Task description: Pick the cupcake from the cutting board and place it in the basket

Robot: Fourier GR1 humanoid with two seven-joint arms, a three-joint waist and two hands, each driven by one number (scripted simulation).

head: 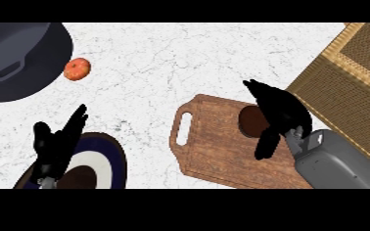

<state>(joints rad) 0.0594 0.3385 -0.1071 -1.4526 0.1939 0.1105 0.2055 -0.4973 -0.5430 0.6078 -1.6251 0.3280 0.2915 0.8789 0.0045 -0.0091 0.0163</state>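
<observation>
A brown cupcake (251,121) stands on the wooden cutting board (209,151), near its right side. My right hand (280,110) is right against it from the right and hides its right part. The fingers stretch up past the cupcake and the thumb hangs below it, so the hand is open around it. The woven basket (339,73) lies at the right edge, just beyond that hand. My left hand (57,139) rests open at the lower left, fingers up, above a plate.
A dark blue and white plate (112,161) with a brown centre sits under the left hand. A dark grey pan (29,58) fills the upper left corner, with an orange fruit (77,69) beside it. The board's handle slot (184,127) faces left.
</observation>
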